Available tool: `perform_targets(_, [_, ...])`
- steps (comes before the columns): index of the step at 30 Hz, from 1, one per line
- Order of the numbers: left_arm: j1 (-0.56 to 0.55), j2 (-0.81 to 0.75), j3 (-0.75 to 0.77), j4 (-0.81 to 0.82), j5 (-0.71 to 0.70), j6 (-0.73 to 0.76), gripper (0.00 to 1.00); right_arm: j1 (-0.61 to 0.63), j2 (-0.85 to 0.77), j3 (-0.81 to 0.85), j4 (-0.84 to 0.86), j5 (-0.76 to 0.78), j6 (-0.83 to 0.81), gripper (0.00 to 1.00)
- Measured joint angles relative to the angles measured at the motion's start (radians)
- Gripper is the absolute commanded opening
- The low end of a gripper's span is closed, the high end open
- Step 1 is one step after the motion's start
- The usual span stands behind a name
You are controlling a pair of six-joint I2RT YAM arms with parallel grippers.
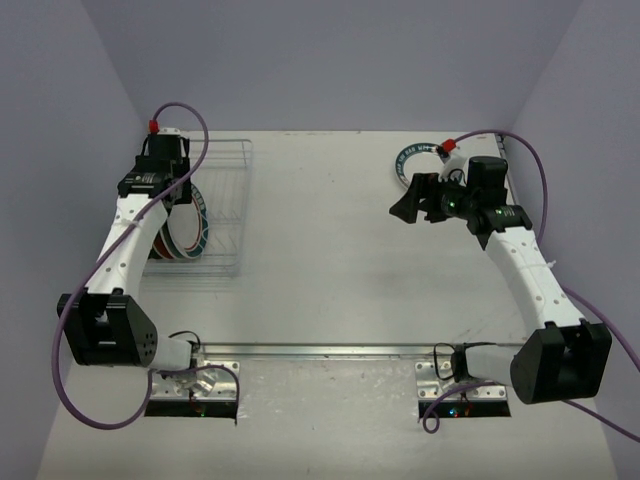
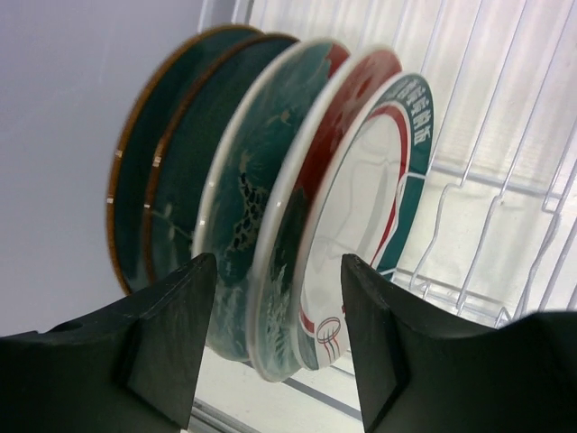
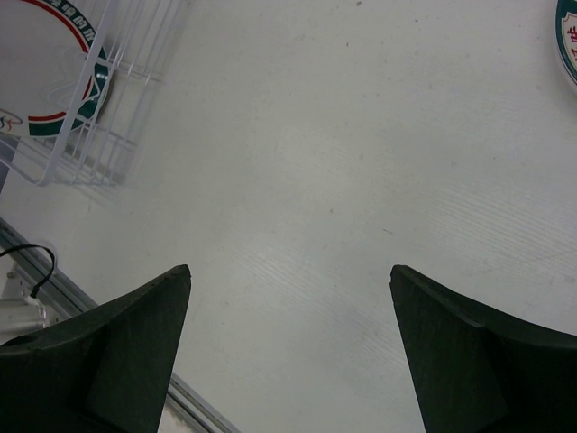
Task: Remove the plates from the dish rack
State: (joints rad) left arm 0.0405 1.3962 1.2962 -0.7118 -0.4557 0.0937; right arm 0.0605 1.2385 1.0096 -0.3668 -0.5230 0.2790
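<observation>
The white wire dish rack stands at the left of the table. Several plates stand on edge in it. In the left wrist view they are two dark teal plates, a white-rimmed teal patterned plate, a red-rimmed plate and a white plate with a green rim. My left gripper is open, its fingers on either side of the lower edges of the nearest plates, not touching them. Another green-rimmed white plate lies flat at the far right. My right gripper is open and empty above the table.
The right wrist view shows bare table under the open right gripper, the rack's corner at top left and the flat plate's edge at top right. Purple cables hang from both arms. A metal rail runs along the near edge.
</observation>
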Motion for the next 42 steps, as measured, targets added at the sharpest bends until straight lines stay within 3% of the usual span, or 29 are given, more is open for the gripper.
perform_targets(4, [-0.024, -0.050, 0.023, 0.012, -0.001, 0.040, 0.58, 0.000, 0.000, 0.000, 0.000, 0.000, 0.001, 0.91])
perform_targets(12, [-0.186, -0.078, 0.027, 0.009, 0.014, 0.097, 0.58, 0.002, 0.006, 0.000, 0.000, 0.000, 0.001, 0.91])
perform_targets(26, [-0.184, 0.051, 0.027, -0.034, -0.040, 0.092, 0.61, 0.002, 0.006, -0.001, 0.000, 0.000, -0.007, 0.91])
perform_targets(42, [-0.113, 0.071, 0.024, -0.022, -0.089, 0.109, 0.60, 0.003, 0.006, -0.008, -0.001, -0.001, -0.018, 0.91])
